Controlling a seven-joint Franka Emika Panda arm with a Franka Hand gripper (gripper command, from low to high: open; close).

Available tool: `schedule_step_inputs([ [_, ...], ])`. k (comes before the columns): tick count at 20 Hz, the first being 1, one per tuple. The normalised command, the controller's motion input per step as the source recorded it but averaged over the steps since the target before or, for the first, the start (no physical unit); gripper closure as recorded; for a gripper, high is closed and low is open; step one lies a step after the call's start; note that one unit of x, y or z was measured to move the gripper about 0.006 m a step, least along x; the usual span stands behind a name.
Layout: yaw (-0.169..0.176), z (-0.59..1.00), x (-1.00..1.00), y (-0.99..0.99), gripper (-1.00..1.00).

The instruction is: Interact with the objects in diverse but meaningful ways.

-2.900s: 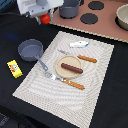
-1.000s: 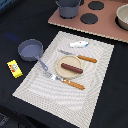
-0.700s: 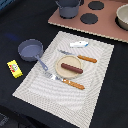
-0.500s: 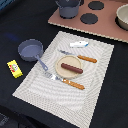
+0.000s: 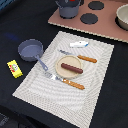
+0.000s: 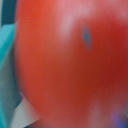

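Observation:
In the exterior view a grey-blue long-handled saucepan [image 5: 31,49] stands left of the striped placemat. A yellow packet with red marks [image 5: 14,68] lies further left on the dark table. A brown sausage [image 5: 71,67] lies on a small beige plate [image 5: 70,75] in the middle of the mat. A white-and-blue fish [image 5: 79,44] lies near the mat's far edge. A red tomato [image 6: 65,60] fills the wrist view, blurred and very close to the camera. The arm and gripper do not show in the exterior view, but a teal finger shows at the left edge of the wrist view.
A knife [image 5: 80,57] and a fork [image 5: 65,81] with orange handles lie beside the plate. A pink toy stove board [image 5: 107,25] with black burners runs along the back, with a grey pot [image 5: 68,7] and a pale bowl [image 5: 122,15] on it.
The arm stood at the exterior view's upper left 2.9 s ago and has since left that view. The objects on the table have not moved.

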Motion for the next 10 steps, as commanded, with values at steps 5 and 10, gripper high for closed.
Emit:
schedule_step_inputs([
  [5,0.000,0.51,0.08,0.46,-1.00],
  [10,0.000,0.66,0.27,0.15,-1.00],
])
